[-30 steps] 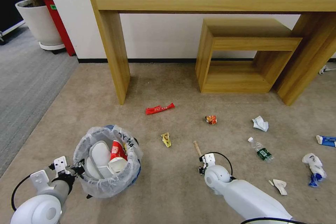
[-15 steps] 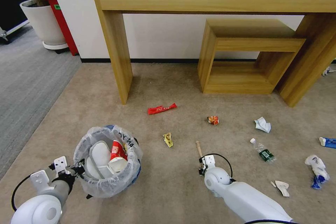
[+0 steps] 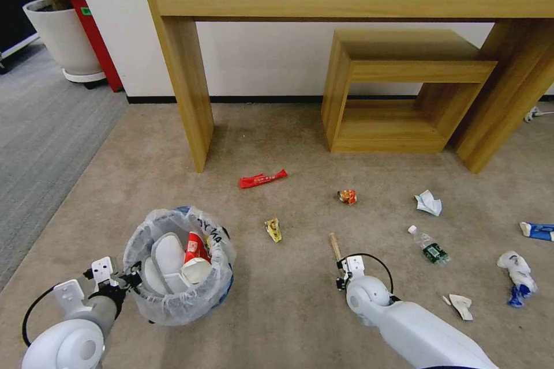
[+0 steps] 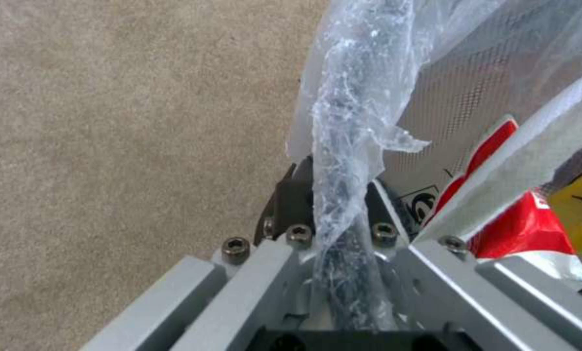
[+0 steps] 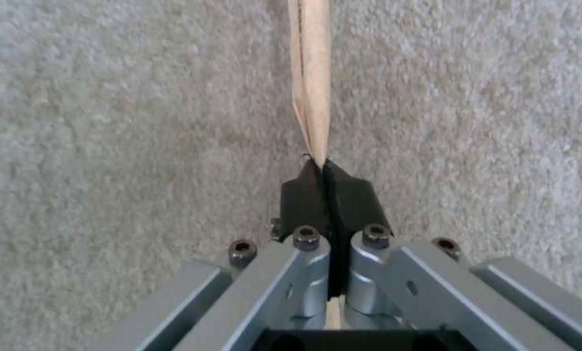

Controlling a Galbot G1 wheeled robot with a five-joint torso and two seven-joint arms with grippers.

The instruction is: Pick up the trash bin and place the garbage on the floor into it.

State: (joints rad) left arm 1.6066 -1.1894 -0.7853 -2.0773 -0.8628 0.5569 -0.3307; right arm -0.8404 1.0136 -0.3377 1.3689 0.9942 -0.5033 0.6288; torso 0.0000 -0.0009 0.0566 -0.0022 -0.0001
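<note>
The floor (image 3: 277, 311) is tan carpet. On it, at my left, stands the trash bin (image 3: 179, 268); my left gripper (image 4: 330, 195) is closed on its bag-covered rim. My right gripper (image 5: 328, 187) is clamped on the wooden stick (image 5: 310, 78).

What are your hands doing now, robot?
Left gripper shut on bin rim. Right gripper shut on stick. Litter left on floor. Nothing in the way.

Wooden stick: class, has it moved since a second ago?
Yes. Held in the right pincer, the wooden stick has shifted slightly right, away from the yellow wrapper.
</note>
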